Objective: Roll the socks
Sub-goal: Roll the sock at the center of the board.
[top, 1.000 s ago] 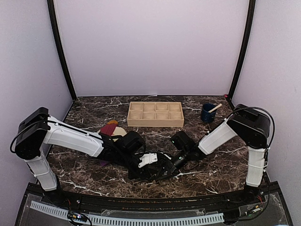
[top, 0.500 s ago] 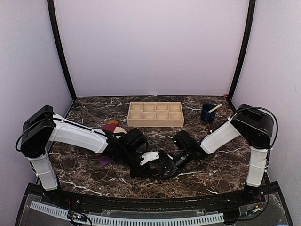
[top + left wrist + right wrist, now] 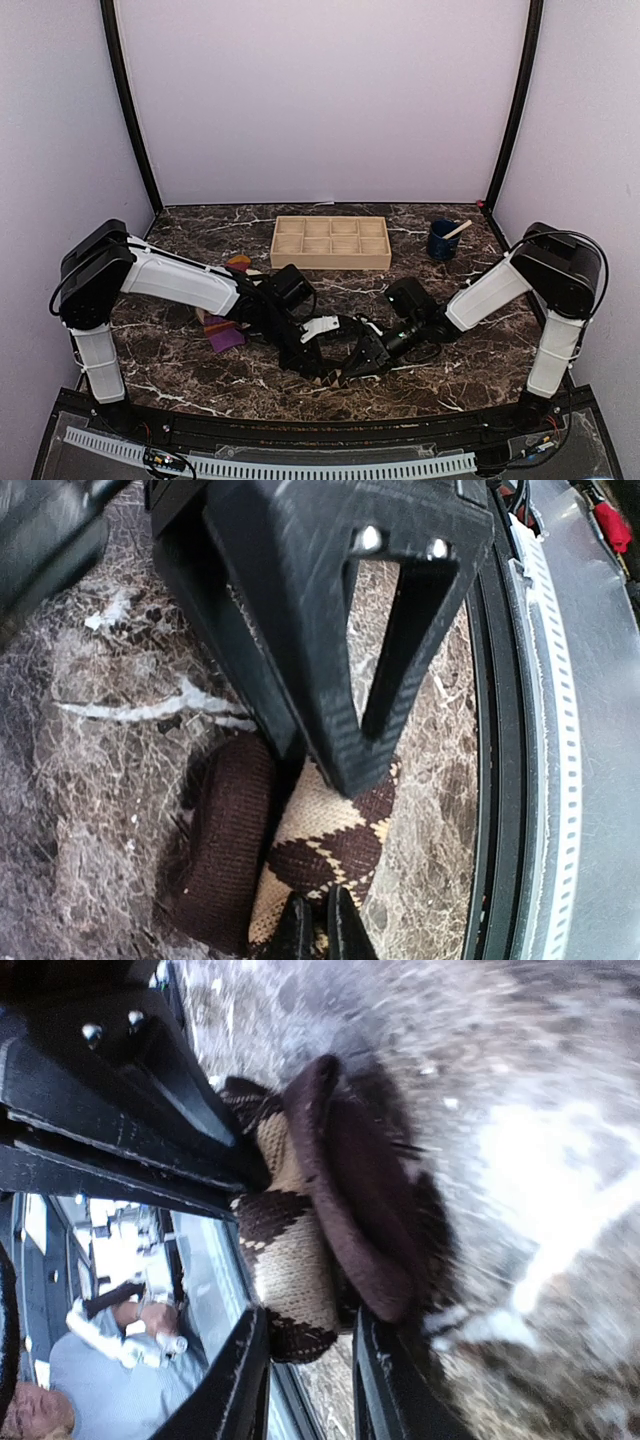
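The black and tan argyle sock [image 3: 330, 830] lies partly rolled near the table's front edge, between both grippers; it also shows in the top view [image 3: 336, 377] and the right wrist view [image 3: 290, 1230]. My left gripper [image 3: 318, 908] is shut on the sock's edge; in the top view it [image 3: 318, 366] is just left of the sock. My right gripper [image 3: 310, 1320] has its jaws opening around the rolled end from the other side [image 3: 353, 366]. The magenta-purple sock [image 3: 222, 335] lies flat on the table to the left, beside the left arm.
A wooden compartment tray [image 3: 331, 242] stands at the back centre. A dark blue cup [image 3: 442, 241] with a wooden stick stands at the back right. A beige plate [image 3: 253, 272] peeks out behind the left arm. The table's black front rim [image 3: 490, 780] is close to the sock.
The left gripper has barely moved and the right one has moved slightly right, with the argyle sock between them. The left arm has swung off the magenta sock, which now shows.
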Motion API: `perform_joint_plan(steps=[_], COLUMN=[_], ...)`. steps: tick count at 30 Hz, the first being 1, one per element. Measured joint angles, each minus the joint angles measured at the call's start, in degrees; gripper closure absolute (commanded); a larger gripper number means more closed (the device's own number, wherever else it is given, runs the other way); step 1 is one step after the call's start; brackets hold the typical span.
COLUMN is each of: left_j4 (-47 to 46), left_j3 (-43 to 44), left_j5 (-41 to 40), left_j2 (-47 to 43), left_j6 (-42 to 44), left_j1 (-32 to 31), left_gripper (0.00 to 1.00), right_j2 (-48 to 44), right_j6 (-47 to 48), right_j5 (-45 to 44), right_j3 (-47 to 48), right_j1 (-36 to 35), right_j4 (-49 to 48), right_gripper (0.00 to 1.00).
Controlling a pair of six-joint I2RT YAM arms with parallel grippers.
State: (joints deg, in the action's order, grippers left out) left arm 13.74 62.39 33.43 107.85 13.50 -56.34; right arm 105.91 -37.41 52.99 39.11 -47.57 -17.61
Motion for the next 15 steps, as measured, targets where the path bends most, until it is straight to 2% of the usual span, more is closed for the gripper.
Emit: perform_joint_plan(steps=[15], left_j4=[6.8], left_j3=[6.4], left_j5=[6.5], left_j2=[5.2], left_j6=[-0.2], left_j1=[2.1], left_gripper=[1.00], right_j2=[-11.8], right_j6=[2.0], right_j5=[-13.6], right_j3=[-6.0], right_j1=[1.1], right_j4=[1.6], right_gripper=[0.72])
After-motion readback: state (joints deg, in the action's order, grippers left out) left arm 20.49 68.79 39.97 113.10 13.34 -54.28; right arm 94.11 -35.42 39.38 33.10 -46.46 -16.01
